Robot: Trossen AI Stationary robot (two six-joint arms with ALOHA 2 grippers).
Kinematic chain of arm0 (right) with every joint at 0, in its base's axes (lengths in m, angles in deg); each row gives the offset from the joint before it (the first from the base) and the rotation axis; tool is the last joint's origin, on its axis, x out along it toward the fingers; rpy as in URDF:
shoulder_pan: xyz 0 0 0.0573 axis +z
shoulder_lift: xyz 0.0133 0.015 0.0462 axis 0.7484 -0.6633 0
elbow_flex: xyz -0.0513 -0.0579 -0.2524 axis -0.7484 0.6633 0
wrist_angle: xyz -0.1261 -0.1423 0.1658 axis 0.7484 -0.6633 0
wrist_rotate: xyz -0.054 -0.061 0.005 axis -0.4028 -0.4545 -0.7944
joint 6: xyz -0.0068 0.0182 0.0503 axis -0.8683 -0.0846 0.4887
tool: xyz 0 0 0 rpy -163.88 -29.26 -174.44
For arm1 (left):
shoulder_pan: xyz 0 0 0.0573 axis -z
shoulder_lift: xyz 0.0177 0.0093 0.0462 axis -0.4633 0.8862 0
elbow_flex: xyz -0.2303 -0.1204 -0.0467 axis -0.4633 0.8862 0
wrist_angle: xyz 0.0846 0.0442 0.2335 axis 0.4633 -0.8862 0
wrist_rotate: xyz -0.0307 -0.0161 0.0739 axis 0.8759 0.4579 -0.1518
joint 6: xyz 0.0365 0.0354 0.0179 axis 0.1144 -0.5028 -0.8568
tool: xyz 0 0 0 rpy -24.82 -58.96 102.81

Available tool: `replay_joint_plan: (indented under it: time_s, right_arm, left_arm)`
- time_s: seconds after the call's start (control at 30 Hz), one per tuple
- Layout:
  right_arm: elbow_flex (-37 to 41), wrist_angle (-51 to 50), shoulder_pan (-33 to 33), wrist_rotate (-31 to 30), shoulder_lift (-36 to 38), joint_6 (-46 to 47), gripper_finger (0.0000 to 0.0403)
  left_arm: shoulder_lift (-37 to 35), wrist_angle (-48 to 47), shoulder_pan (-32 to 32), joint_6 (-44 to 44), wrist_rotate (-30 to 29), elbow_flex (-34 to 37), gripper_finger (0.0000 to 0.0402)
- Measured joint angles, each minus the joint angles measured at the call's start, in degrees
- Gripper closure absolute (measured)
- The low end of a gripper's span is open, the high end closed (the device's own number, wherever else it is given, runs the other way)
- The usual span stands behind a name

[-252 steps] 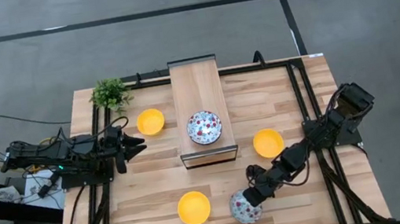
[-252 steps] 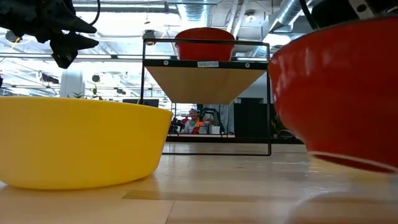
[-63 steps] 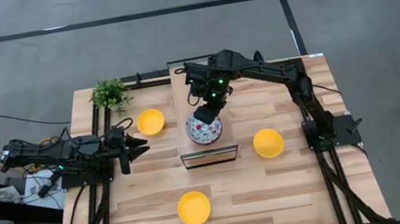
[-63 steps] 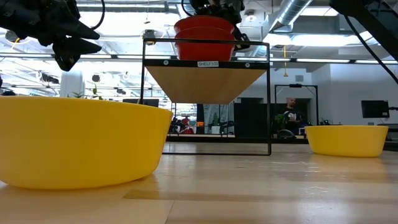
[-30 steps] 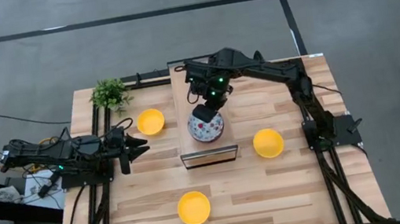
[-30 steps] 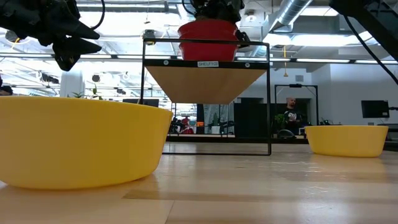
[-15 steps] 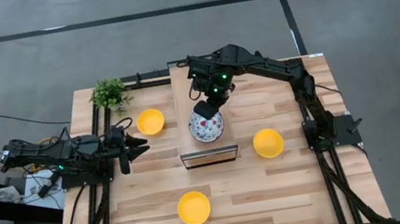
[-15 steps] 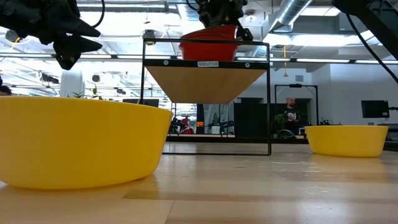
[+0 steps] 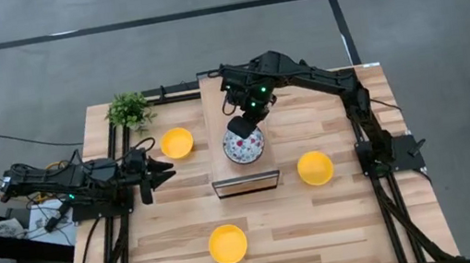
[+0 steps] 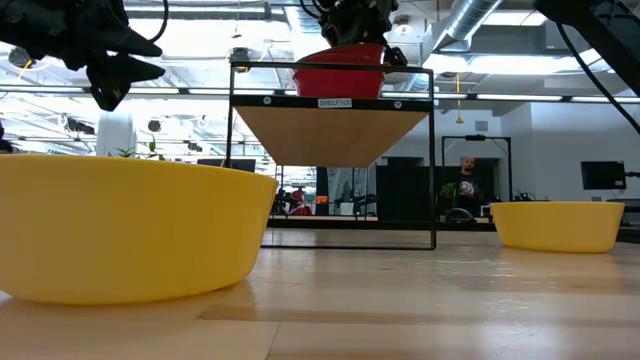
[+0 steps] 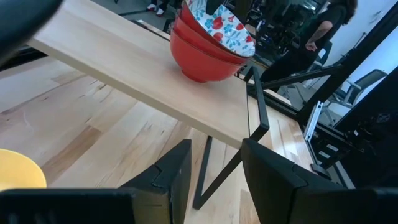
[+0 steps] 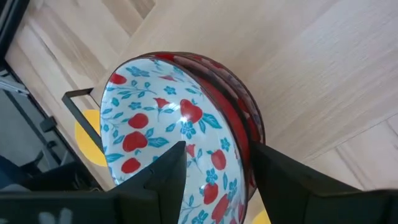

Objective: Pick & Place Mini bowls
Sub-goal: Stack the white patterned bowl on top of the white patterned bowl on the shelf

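A stack of white floral mini bowls point(image 9: 244, 146) with red outsides stands on top of the wooden shelf point(image 9: 229, 90). The top bowl point(image 11: 217, 22) sits tilted in the bowl below point(image 11: 205, 59). My right gripper point(image 9: 247, 127) is open at the stack's far side, its fingers astride the top bowl's rim. Three yellow mini bowls rest on the table: far left point(image 9: 177, 143), right point(image 9: 315, 168) and near the front point(image 9: 228, 244). My left gripper point(image 9: 166, 168) waits open and empty above the table's left side. My right gripper point(image 12: 217, 152) comes slanting down from the far side with one finger point(image 12: 171, 168) inside the top bowl and one point(image 12: 273, 168) outside. The rim point(image 12: 241, 158) lies close against the outer finger, and bowl floor shows beside the inner one. The bowl leans, its gripper side raised.
A small green potted plant point(image 9: 129, 110) stands at the table's far left corner. The shelf's black frame point(image 10: 432, 150) stands on the table's middle. Black rails run along both table sides. A person point(image 10: 467, 190) stands in the room far behind.
My right gripper has moved a long way toward the table's far edge. The top floral bowl, level in the stack a second ago, has tipped: its far right side has risen while its near left side stays down in the bowl beneath.
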Motion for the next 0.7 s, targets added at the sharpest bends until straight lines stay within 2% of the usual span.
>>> replay_joint_plan:
  time_s: [0.27,0.7]
  right_arm:
    - [0.00,0.05,0.00,-5.69,-0.04,0.22,0.0232]
    - [0.00,2.10,0.98,-5.84,-0.09,0.22,0.0232]
  left_arm:
    - [0.00,0.06,-0.02,0.00,0.00,0.00,0.0262]
    - [0.00,0.45,-0.02,0.00,0.00,0.04,0.0262]
